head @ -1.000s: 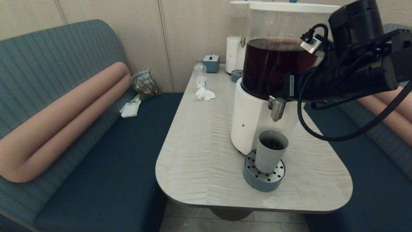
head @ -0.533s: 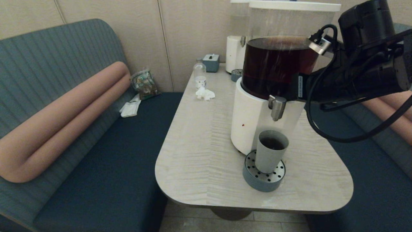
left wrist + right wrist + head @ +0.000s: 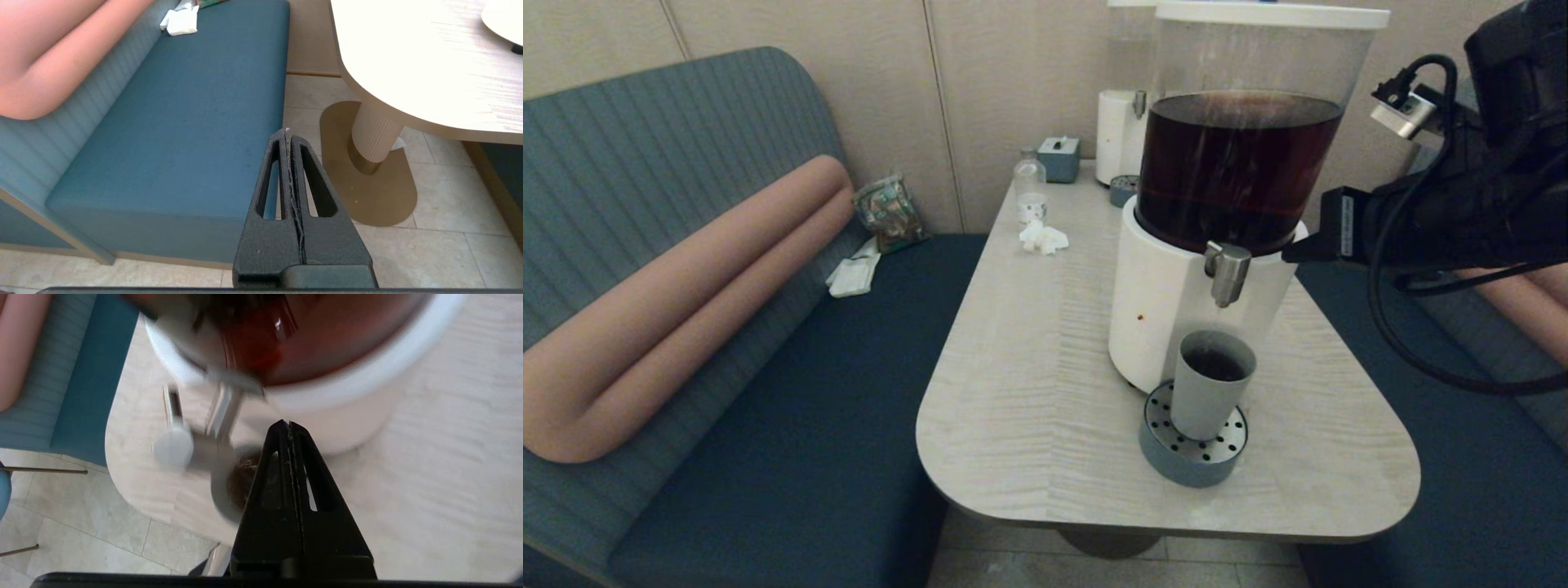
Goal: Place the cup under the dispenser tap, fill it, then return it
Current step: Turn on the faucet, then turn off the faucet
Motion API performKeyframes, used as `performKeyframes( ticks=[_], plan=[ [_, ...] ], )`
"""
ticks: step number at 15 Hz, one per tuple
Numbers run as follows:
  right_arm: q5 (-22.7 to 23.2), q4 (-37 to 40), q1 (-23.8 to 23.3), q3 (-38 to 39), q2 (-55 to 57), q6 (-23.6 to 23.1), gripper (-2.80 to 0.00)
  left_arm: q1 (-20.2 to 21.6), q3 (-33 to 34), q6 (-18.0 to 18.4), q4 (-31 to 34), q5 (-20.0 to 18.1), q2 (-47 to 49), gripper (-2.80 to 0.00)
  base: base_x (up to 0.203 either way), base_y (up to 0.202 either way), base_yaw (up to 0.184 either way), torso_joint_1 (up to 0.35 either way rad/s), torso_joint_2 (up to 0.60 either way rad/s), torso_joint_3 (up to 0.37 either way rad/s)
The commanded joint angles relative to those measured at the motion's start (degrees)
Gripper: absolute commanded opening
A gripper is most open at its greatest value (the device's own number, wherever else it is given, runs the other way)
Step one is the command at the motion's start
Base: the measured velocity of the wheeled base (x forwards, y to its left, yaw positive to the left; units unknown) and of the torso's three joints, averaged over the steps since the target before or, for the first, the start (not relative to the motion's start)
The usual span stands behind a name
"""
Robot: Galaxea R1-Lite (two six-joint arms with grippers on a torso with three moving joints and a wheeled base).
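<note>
Grey-green tapered cup [image 3: 1209, 382] on round blue-grey perforated drip tray [image 3: 1192, 453], directly beneath brushed-steel dispenser tap [image 3: 1227, 273].
Cup: upright, dark liquid inside, ungripped, on pale wood-grain tabletop [image 3: 1029, 392] by white-based dispenser with dark-brown tank [image 3: 1233, 167]. Right tool [image 3: 289, 425]: fingers pressed together, empty, raised beside the tank. Left tool [image 3: 287, 132]: fingers together, empty, in front of teal bench seat [image 3: 196, 122] and table.
</note>
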Motion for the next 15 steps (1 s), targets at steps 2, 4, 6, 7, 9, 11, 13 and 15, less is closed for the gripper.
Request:
performKeyframes(
  ticks=[2, 4, 6, 7, 9, 11, 13, 15],
  plan=[
    [-0.24, 0.07, -0.27, 6.73, -10.49, 0.35, -2.80, 0.02, 0.00, -0.02, 0.00, 0.04, 0.07, -2.80, 0.000, 0.000, 0.000, 0.000, 0.00, 0.000],
    [-2.32, 0.26, 0.60, 10.68, -16.79, 3.18, -2.80, 0.02, 0.00, -0.02, 0.00, 0.04, 0.07, -2.80, 0.000, 0.000, 0.000, 0.000, 0.00, 0.000],
    [-5.89, 0.92, 2.44, 15.51, -24.93, 8.27, -2.80, 0.02, 0.00, -0.02, 0.00, 0.04, 0.07, -2.80, 0.000, 0.000, 0.000, 0.000, 0.00, 0.000],
    [-8.65, 1.72, 2.88, 18.04, -29.26, 9.62, -2.80, 0.02, 0.00, -0.02, 0.00, 0.04, 0.07, -2.80, 0.000, 0.000, 0.000, 0.000, 0.00, 0.000],
    [-16.15, 3.36, 2.47, 22.39, -37.39, 11.06, -2.80, 0.02, 0.00, -0.02, 0.00, 0.04, 0.07, -2.80, 0.000, 0.000, 0.000, 0.000, 0.00, 0.000],
    [-20.52, 5.02, -3.40, 25.39, -44.47, 11.43, -2.80, 0.02, 0.00, -0.02, 0.00, 0.04, 0.07, -2.80, 0.000, 0.000, 0.000, 0.000, 0.00, 0.000],
    [-21.95, 9.58, -7.42, 26.82, -51.27, 11.67, -2.80, 0.02, 0.00, -0.02, 0.00, 0.04, 0.07, -2.80, 0.000, 0.000, 0.000, 0.000, 0.00, 0.000],
    [-22.45, 14.10, -10.61, 27.98, -57.50, 11.88, -2.80, 0.02, 0.00, -0.02, 0.00, 0.04, 0.07, -2.80, 0.000, 0.000, 0.000, 0.000, 0.00, 0.000]
  ],
)
